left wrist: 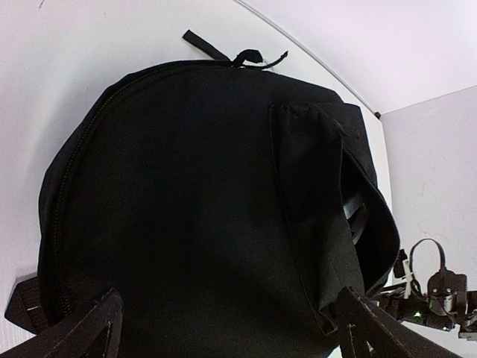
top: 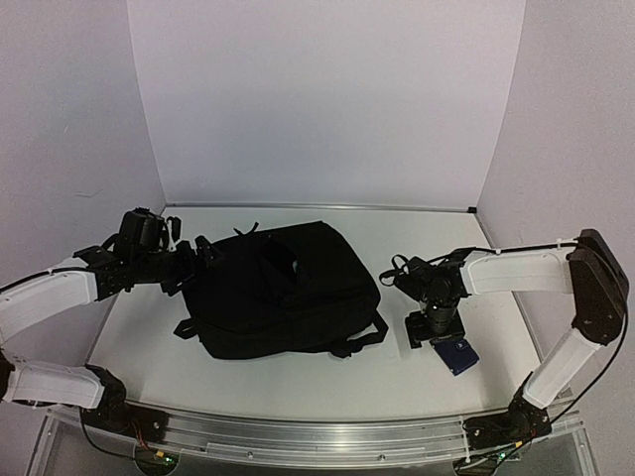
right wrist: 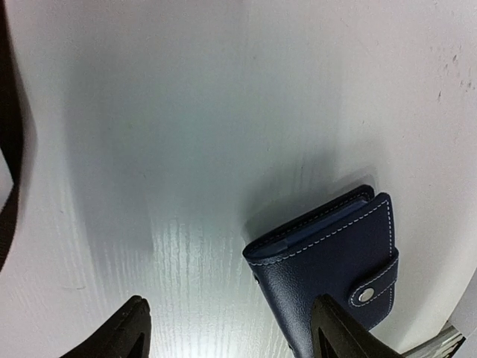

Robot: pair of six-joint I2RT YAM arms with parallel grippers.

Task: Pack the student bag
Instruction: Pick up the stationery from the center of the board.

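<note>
The student bag [top: 283, 288] is a large black backpack lying flat mid-table, its top pocket gaping slightly. My left gripper [top: 203, 253] is at its left end, open wide. In the left wrist view the bag [left wrist: 201, 194] fills the space ahead of the left gripper [left wrist: 227, 321], its fingers [left wrist: 82, 332] spread to either side. A small navy wallet [top: 456, 354] with white stitching and a snap lies on the table right of the bag. My right gripper [top: 435, 332] points down beside it, open. In the right wrist view the wallet [right wrist: 335, 253] lies partly under one finger of the right gripper [right wrist: 231, 335].
The bag's straps [top: 357, 342] trail toward the front right, close to the right gripper. White walls close the table at the back and both sides. An aluminium rail [top: 298, 436] runs along the near edge. The right arm's gripper [left wrist: 440, 298] shows beyond the bag in the left wrist view.
</note>
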